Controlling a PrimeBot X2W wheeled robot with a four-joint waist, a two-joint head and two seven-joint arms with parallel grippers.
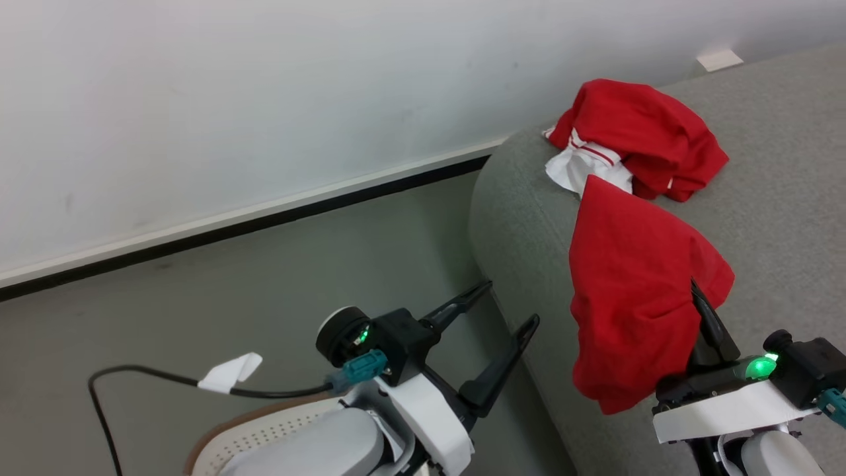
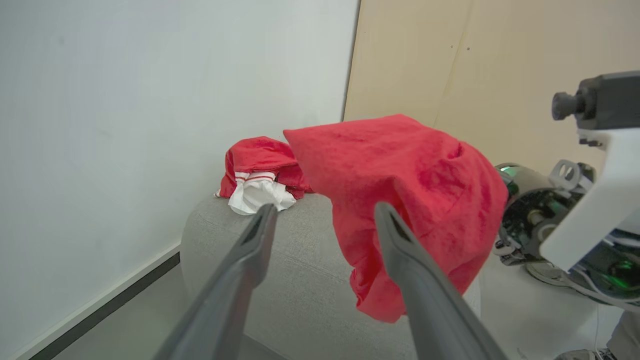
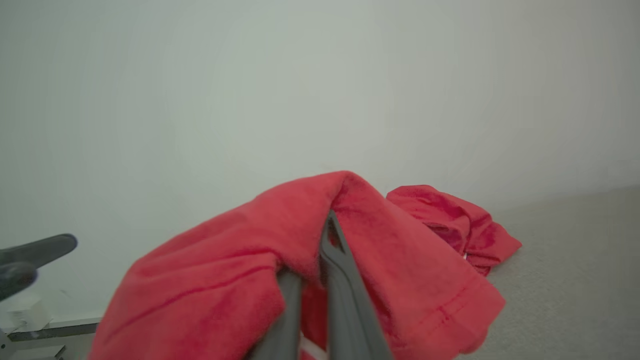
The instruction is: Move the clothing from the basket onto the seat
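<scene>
Two garments: the plain red garment [image 1: 634, 297] hangs bunched above the seat's [image 1: 780, 198] rounded edge, pinched in the closed right gripper [image 1: 699, 297]. The red-and-white garment [image 1: 634, 139] lies crumpled on the seat (near the wall). One basket [image 1: 264, 430] sits lower left. The left gripper [image 1: 512, 303] is spread wide and empty over open floor [image 1: 264, 284].

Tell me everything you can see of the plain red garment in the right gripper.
The plain red garment is soft, matte, slightly fuzzy fabric with a stitched hem and no print. The right gripper is shut on a fold of it, so it hangs bunched and draped above the rounded edge of the seat. Whether it touches the seat or the red-and-white garment behind it cannot be told.
</scene>
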